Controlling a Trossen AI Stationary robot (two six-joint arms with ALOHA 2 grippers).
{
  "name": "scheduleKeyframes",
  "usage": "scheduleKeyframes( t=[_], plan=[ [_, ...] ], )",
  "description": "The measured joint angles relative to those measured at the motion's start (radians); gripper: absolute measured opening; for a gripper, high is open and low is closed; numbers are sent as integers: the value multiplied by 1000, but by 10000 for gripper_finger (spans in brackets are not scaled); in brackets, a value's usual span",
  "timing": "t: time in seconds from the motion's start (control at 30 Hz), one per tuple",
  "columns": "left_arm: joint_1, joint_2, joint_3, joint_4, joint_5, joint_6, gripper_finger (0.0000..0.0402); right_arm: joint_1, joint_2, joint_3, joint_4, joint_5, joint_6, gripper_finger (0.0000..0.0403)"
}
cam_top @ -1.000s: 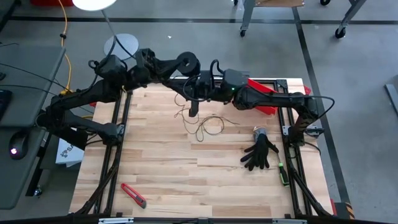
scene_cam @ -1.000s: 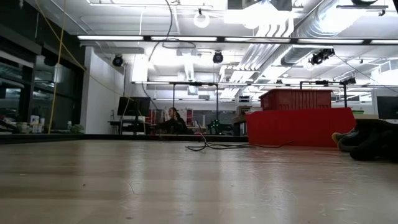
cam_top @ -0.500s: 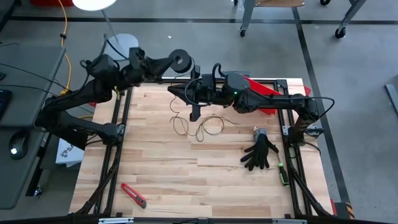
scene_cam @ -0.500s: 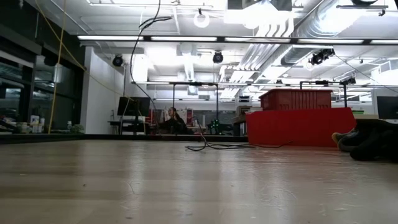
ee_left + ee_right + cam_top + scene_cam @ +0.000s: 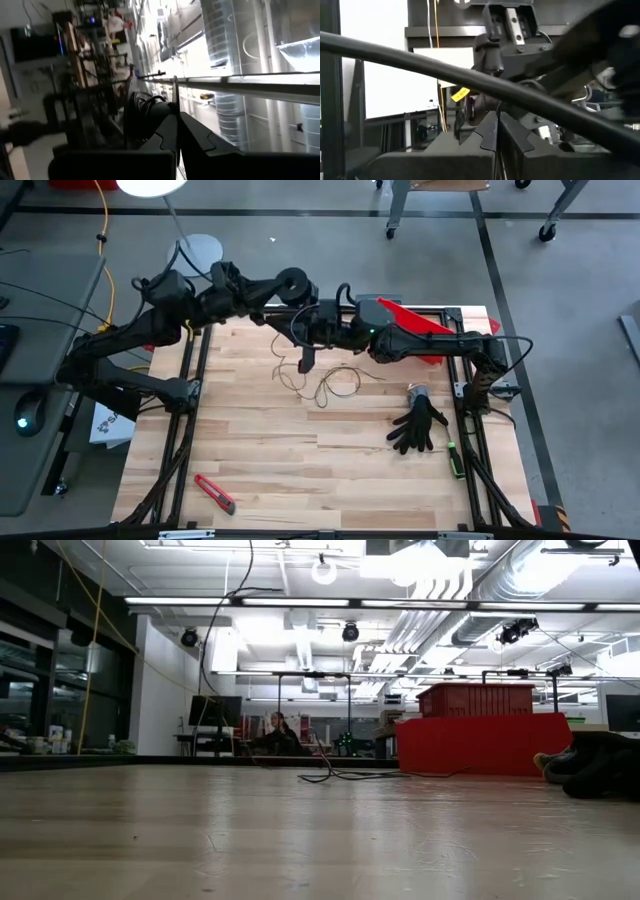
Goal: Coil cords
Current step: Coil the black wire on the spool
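Nearest my end of the table (image 5: 300,480) lies a red box cutter (image 5: 215,493), well clear of the work, and farther along on the right a black glove (image 5: 418,428) with a small grey item just beyond it. Past those, the thin cord (image 5: 325,383) sprawls in loose loops mid-table, one strand rising toward the arms. Both arms meet above the far edge: my left pincer (image 5: 305,302) is closed, apparently on the black spool (image 5: 296,281), though I can't be certain from above; my right pincer (image 5: 310,340) is pinched shut, I judge on the cord, to guide it onto the spool. The red bin (image 5: 425,330) behind the right arm crowds that side.
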Motion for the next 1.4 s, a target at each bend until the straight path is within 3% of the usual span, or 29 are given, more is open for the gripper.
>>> scheduleKeyframes(
  t=[0.67, 1.17, 1.4],
  plan=[
    [-117, -33, 0, -58, 21, -126, 0, -17, 36, -2, 115, 10, 4, 0],
    [-102, -81, 0, -109, -148, 95, 0, -14, 35, -2, 128, -54, 50, 0],
    [-111, -73, 0, -109, -150, 48, 0, -14, 34, -1, 135, -44, 74, 0]
  ],
)
